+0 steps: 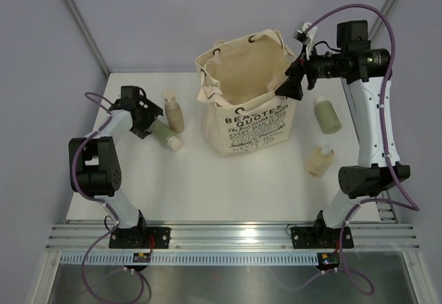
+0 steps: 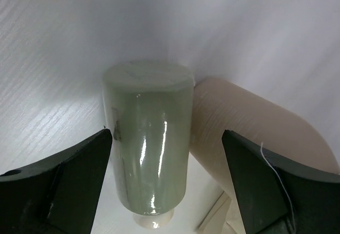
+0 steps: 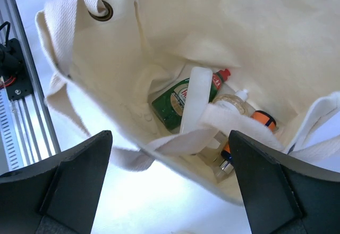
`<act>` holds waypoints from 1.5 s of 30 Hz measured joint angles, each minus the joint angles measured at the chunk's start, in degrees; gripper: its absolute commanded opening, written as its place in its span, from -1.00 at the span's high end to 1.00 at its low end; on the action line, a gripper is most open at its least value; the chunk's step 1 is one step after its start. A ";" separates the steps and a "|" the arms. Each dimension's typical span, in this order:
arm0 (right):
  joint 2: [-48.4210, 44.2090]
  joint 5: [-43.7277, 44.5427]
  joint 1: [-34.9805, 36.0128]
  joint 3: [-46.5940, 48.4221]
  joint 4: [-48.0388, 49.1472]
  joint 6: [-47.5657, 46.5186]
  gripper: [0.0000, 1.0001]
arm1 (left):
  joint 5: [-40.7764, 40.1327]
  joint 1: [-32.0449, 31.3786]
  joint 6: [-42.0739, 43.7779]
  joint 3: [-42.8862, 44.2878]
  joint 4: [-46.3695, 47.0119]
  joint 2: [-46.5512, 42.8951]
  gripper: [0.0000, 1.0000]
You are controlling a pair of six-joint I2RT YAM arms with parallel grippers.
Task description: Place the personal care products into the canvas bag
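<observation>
Left of the bag [image 1: 255,121], the left gripper [image 2: 167,134] is spread wide right over the green tube [image 2: 151,143]. It's lying flat, long axis running between the fingers, so closing should pinch it across. Heads up, the beige bottle [image 2: 249,122] sits just beside it. Meanwhile the right gripper [image 3: 170,138] hovers wide and empty over the bag's mouth.

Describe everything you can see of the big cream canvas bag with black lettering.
The cream canvas bag stands upright on the white table, mouth open and slack, black lettering on its near face. Cream handles pass through metal eyelets; one droops across the opening. Inside lie a green bottle with a red cap, a clear bottle and a small orange-capped one. The right gripper hangs open over its right rim.
</observation>
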 measured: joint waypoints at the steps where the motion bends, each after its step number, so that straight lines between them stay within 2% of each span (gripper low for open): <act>1: -0.85 -0.61 -0.66 -0.94 -0.09 0.13 -0.99 | -0.07 0.00 0.13 1.31 -1.09 1.09 -0.76; 4: -2.95 -2.97 -3.08 -2.91 -0.11 0.98 -0.99 | -0.15 0.00 0.61 4.28 -4.24 4.44 -0.75; 12: -3.82 -8.17 -9.31 -3.39 -0.04 3.89 -0.99 | -0.74 -0.13 1.27 5.75 -9.75 10.51 -0.73; 15: -3.65 -10.14 -9.75 -3.23 -0.31 4.85 -0.99 | -1.95 -0.63 2.23 7.08 -11.34 11.39 -0.63; 18: -3.30 -12.15 -10.23 -2.86 -0.76 5.53 -0.99 | -3.45 -1.16 2.73 6.86 -12.15 11.28 -0.30; 21: -3.28 -13.53 -11.23 -2.73 -0.92 6.08 -0.99 | -4.61 -1.60 3.89 4.92 -11.15 9.84 0.13; 22: -3.28 -13.88 -11.69 -2.71 -0.96 6.25 -0.99 | -4.76 -1.64 4.68 3.34 -10.43 8.70 0.34; 23: -3.28 -14.19 -11.96 -2.71 -0.98 6.38 -0.99 | -4.72 -1.62 5.35 2.01 -10.12 7.69 0.71; 26: -3.28 -15.21 -12.85 -2.73 -1.03 6.80 -0.99 | -3.34 -1.20 7.91 -3.45 -9.18 3.21 0.88; 27: -3.30 -15.43 -13.11 -2.75 -1.03 6.95 -0.99 | -2.25 -0.92 8.46 -5.88 -8.61 1.27 1.00; 32: -3.82 -16.70 -14.05 -4.59 -0.94 7.69 -0.99 | 9.68 1.77 7.96 -18.53 -5.66 -10.12 1.00; 37: -4.35 -18.10 -14.88 -6.95 -0.79 8.41 -0.99 | 21.29 2.29 1.77 -31.10 0.70 -22.64 1.00; 45: -5.73 -19.50 -15.15 -11.80 1.14 10.19 -0.99 | 29.11 2.16 -6.19 -35.47 5.66 -32.50 1.00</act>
